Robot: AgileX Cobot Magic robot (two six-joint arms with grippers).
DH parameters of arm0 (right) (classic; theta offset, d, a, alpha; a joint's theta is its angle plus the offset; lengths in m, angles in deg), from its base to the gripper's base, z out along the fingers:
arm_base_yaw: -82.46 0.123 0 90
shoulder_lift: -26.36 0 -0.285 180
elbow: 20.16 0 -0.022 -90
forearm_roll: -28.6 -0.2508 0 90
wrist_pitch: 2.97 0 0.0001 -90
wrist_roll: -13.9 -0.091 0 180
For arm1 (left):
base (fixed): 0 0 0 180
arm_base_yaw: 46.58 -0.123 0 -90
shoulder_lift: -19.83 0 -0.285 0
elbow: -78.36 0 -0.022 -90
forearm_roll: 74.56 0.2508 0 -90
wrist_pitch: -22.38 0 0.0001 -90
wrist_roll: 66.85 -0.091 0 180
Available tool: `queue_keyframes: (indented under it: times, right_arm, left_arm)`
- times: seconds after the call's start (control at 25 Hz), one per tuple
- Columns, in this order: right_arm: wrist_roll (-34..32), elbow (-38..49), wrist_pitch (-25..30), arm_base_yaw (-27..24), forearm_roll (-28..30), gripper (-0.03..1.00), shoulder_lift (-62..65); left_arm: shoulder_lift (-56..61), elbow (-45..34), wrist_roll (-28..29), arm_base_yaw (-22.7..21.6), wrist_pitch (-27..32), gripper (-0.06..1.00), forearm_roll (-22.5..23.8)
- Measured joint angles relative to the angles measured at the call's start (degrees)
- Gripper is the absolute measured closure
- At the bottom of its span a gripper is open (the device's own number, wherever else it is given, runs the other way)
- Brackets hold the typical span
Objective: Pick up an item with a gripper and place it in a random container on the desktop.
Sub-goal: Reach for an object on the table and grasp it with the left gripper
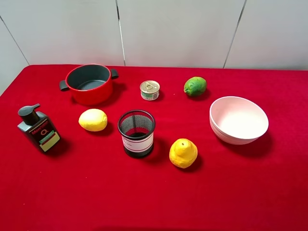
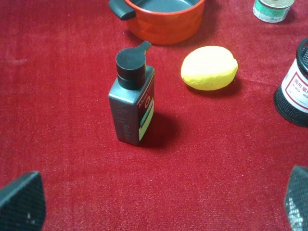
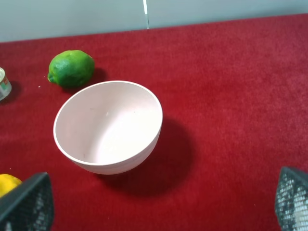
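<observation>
Gaping wide, left gripper [image 2: 159,204]: two mesh-textured fingertips [image 2: 21,202] far apart, nothing between them. Right gripper [image 3: 159,204] likewise spread wide and empty.

One pump bottle [image 2: 131,103], dark grey with a black head, stands upright ahead of the left gripper, untouched, near the left edge of the red desktop [image 1: 240,192].

One red pot [image 1: 89,84] sits behind the bottle, empty.

Lemons: two, one [image 1: 93,120] just right of the bottle, one [image 1: 183,153] near centre.

One black mesh cup [image 1: 136,133] stands between the lemons.

One tin can [image 1: 149,90], one lime [image 1: 195,86].

One white bowl [image 3: 108,127], empty, lies ahead of the right gripper.
</observation>
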Motion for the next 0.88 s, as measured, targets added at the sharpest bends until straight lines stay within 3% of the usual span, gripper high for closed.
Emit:
queue_keyframes:
  times: [0.2, 0.6, 0.88]
  right_arm:
    - [0.00, 0.00, 0.00, 0.00, 0.00, 0.28, 0.00]
    - [0.00, 0.00, 0.00, 0.00, 0.00, 0.28, 0.00]
    - [0.00, 0.00, 0.00, 0.00, 0.00, 0.28, 0.00]
  left_arm:
    - [-1.15, 1.62, -0.04, 0.00, 0.59, -0.05, 0.00]
    - [-14.68, 9.13, -0.04, 0.00, 1.29, -0.05, 1.29]
    - [-26.67, 16.52, -0.62, 0.00, 6.59, -0.05, 3.26]
